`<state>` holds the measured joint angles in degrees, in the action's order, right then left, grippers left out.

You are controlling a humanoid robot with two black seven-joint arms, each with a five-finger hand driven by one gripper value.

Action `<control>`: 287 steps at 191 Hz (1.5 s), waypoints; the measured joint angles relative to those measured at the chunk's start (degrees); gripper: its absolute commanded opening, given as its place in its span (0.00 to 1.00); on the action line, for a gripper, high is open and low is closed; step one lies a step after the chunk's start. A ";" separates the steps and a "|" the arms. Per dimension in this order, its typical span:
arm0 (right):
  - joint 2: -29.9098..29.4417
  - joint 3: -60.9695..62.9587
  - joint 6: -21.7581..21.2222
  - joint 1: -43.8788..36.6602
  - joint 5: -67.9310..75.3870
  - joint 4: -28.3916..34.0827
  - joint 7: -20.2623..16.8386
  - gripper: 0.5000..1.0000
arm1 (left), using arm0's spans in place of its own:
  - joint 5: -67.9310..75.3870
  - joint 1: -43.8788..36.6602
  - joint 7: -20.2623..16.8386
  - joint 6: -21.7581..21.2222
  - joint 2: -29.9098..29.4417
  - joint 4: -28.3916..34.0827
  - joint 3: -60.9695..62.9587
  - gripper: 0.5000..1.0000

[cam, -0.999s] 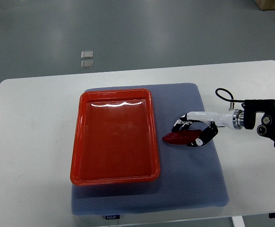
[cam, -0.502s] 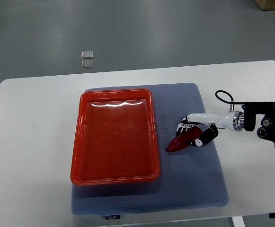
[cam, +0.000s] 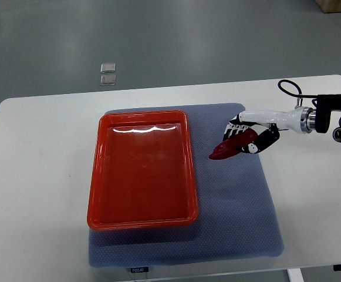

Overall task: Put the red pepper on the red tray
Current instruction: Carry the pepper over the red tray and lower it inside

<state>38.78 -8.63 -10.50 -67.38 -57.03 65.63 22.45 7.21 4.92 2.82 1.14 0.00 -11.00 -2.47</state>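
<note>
The red pepper hangs above the blue-grey mat, just right of the red tray, its tip pointing left and down. My right hand, white and black, comes in from the right edge and has its fingers curled around the pepper's thick end. The red tray lies flat on the left half of the mat and holds nothing. A gap of mat separates the pepper's tip from the tray's right rim. The left arm does not show.
The blue-grey mat lies on a white table. A black cable loops above my right wrist. Two small clear tiles lie on the grey floor beyond the table.
My right hand has lifted the pepper off the mat and carried it up and slightly right in the picture. The pepper now tilts tip-down in the grasp.
</note>
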 measured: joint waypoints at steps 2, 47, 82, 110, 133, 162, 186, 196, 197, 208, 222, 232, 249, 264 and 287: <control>0.02 0.00 -0.11 -0.28 0.08 0.04 0.00 0.00 | 0.00 0.00 0.00 0.00 0.00 -0.02 0.00 1.00; -2.07 -0.13 -0.80 -5.47 4.04 0.14 0.00 0.00 | 0.00 0.00 -0.01 0.00 0.00 -0.17 0.01 1.00; -8.85 -0.24 1.15 -6.08 6.05 -2.28 -0.03 0.00 | 0.00 0.00 0.03 0.04 0.00 -0.35 0.01 1.00; -16.06 -0.61 3.28 -5.44 6.38 -6.47 0.02 0.00 | 0.00 0.00 0.08 0.05 0.00 -0.39 0.01 1.00; -21.44 -0.69 4.01 -4.27 6.32 -9.60 0.36 0.00 | 0.00 0.01 0.08 0.05 0.00 -0.39 0.01 1.00; -26.95 -0.78 4.71 -2.36 6.03 -12.97 0.53 0.00 | 0.00 0.01 0.08 0.07 0.00 -0.37 0.01 1.00; -30.27 -0.78 4.93 -0.71 5.62 -15.13 0.57 0.00 | 0.00 0.01 0.08 0.07 0.00 -0.39 0.03 1.00; -31.26 -0.78 5.05 0.00 5.47 -16.00 0.57 0.00 | 0.00 0.01 0.08 0.08 0.00 -0.41 0.06 1.00; -31.43 -0.78 5.09 0.13 5.45 -16.16 0.57 0.00 | 0.00 0.01 0.08 0.07 0.00 -0.41 0.06 1.00; -32.24 -0.78 5.50 0.86 5.35 -16.97 0.63 0.00 | 0.00 0.01 0.08 0.08 0.00 -0.42 0.08 1.00; -33.40 -0.80 6.03 1.98 5.22 -18.00 0.83 0.00 | 0.00 0.01 0.08 0.07 0.00 -0.43 0.09 1.00; -34.01 -0.80 6.18 2.57 5.19 -18.45 0.95 0.00 | 0.00 0.01 0.08 0.07 0.00 -0.44 0.10 1.00; -34.77 -0.80 6.36 3.41 5.18 -19.03 1.01 0.00 | 0.00 0.00 0.08 0.07 0.00 -0.44 0.10 1.00; -34.98 -0.80 6.70 4.07 5.18 -19.37 1.12 0.00 | 0.00 0.00 0.08 0.07 0.00 -0.44 0.10 1.00; -35.07 -0.80 7.02 4.93 5.16 -19.49 1.24 0.07 | 0.00 0.00 0.08 0.07 0.00 -0.44 0.10 1.00</control>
<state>3.71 -9.42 -3.48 -62.44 -51.86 46.15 23.70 7.21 4.93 2.90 1.22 0.00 -11.44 -2.37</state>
